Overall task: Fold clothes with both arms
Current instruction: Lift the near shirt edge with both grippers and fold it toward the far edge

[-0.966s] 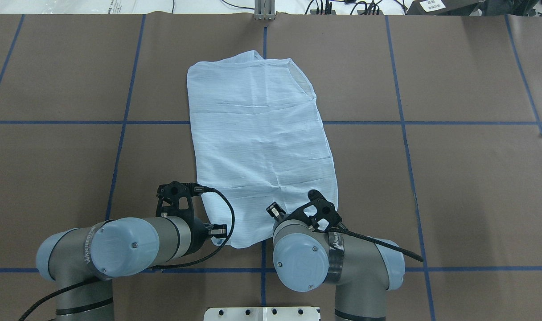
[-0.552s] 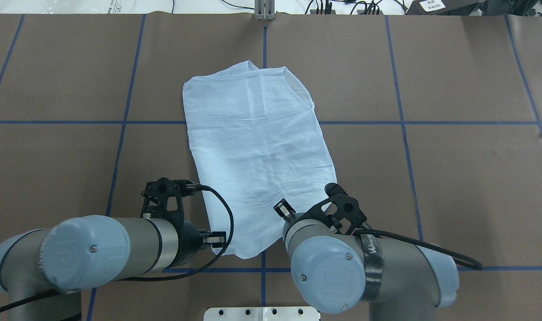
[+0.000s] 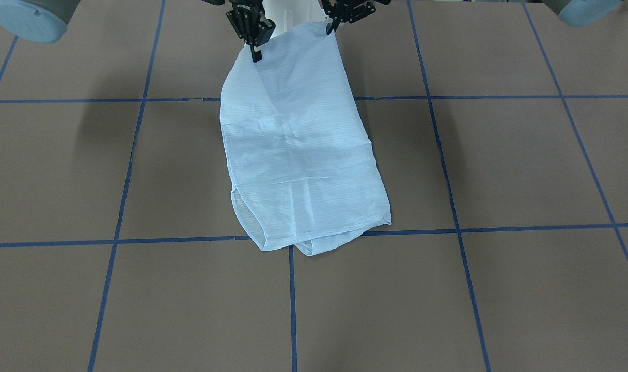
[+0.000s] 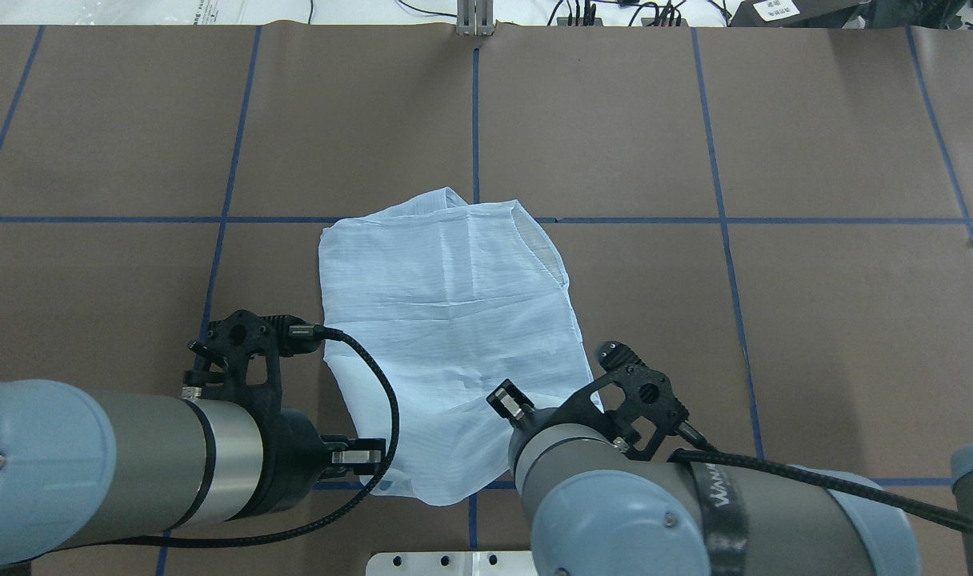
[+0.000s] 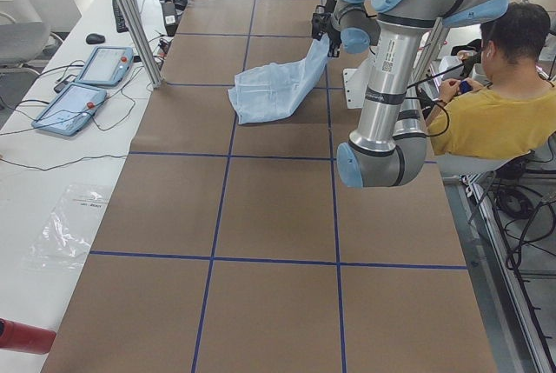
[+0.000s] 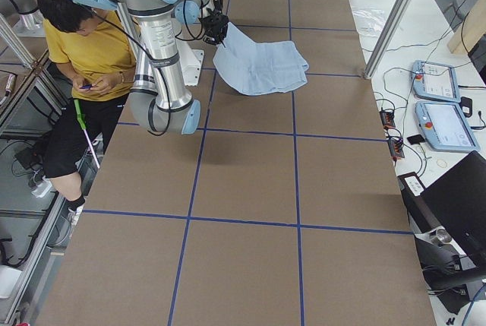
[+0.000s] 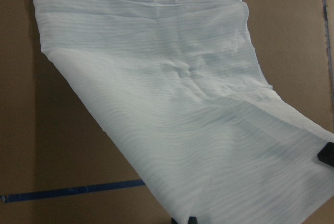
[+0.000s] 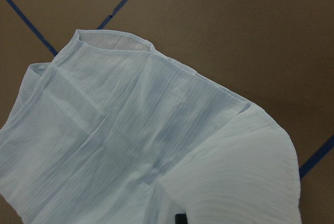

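- The shirt (image 4: 446, 304) is lying on the table (image 4: 774, 320), just in front of the base (image 4: 470, 562). It is looking long and narrow, with its sleeves tucked out of sight.
- The left gripper (image 3: 330, 26) is pinching one corner of the shirt edge closest to the base. Its fingers are pressing together on the cloth.
- The right gripper (image 3: 254, 49) is pinching the other corner of that same edge. Its fingers are squeezing the cloth too.
- Both grippers are holding that edge up in the air, right by the base. So the cloth is sloping down from them like a little slide.
- The end of the shirt farthest from the base is resting flat on the table. It is not working like an anchor, so the shirt is sliding towards the base.
- Two grippers are holding two corners, so the edge is staying wide and smooth between them and not bunching up.
- I think the grippers are getting ready to carry the lifted edge away from the base and lay it over the far end, folding the shirt in half.
- The cloth is thin, so I think a corner may slip out if one gripper pulls harder than the other.
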You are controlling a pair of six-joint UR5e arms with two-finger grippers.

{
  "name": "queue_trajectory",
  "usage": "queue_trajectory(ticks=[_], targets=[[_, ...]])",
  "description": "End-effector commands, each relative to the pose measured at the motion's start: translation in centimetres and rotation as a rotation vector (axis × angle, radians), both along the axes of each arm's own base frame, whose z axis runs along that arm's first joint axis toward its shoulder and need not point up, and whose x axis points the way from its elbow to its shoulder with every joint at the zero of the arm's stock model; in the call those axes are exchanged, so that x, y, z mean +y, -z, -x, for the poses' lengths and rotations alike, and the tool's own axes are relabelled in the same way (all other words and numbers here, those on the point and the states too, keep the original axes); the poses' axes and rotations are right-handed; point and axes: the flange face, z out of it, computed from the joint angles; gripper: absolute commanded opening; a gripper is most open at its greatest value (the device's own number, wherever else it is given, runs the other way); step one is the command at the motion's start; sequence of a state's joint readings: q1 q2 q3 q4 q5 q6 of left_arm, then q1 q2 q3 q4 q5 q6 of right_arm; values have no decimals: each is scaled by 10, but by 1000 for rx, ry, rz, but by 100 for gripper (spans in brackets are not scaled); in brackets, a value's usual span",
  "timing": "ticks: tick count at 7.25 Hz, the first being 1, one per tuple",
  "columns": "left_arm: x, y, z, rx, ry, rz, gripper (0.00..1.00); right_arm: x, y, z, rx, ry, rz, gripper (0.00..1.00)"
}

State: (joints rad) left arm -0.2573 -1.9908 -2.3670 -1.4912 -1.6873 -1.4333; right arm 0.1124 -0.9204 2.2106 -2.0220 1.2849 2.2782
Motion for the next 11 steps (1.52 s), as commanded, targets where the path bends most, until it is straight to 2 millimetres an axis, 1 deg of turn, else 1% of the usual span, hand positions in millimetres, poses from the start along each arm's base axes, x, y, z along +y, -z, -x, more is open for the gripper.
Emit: queue_trajectory(ticks=[1, 2, 3, 4, 5, 6, 7, 8, 9, 10, 11], targets=[[-62, -20, -28, -114, 81, -25, 0, -46, 10, 41, 11, -44, -90, 0], [-99, -35, -26, -167, 119, -53, 0, -69, 5, 51, 28, -44, -131, 0], [-143, -47, -17, -198, 168, -89, 0, -97, -7, 65, 42, -63, -153, 0], [-182, -64, -21, -228, 200, -109, 0, -127, -10, 83, 51, -73, -187, 0], [-215, -83, -35, -241, 226, -114, 0, -156, -7, 100, 70, -89, -203, 0], [-242, -107, -53, -249, 244, -110, 0, -186, -3, 113, 97, -100, -221, 0], [-257, -128, -65, -253, 259, -113, 0, -210, -7, 125, 111, -105, -239, 0], [-268, -142, -75, -271, 285, -124, 0, -234, -13, 141, 132, -111, -250, 0], [-273, -148, -78, -277, 288, -121, 0, -255, -17, 154, 137, -116, -266, 0], [-273, -149, -79, -271, 287, -123, 0, -270, -18, 161, 145, -115, -282, 0], [-274, -152, -81, -274, 288, -123, 0, -280, -22, 165, 156, -112, -294, 0]])
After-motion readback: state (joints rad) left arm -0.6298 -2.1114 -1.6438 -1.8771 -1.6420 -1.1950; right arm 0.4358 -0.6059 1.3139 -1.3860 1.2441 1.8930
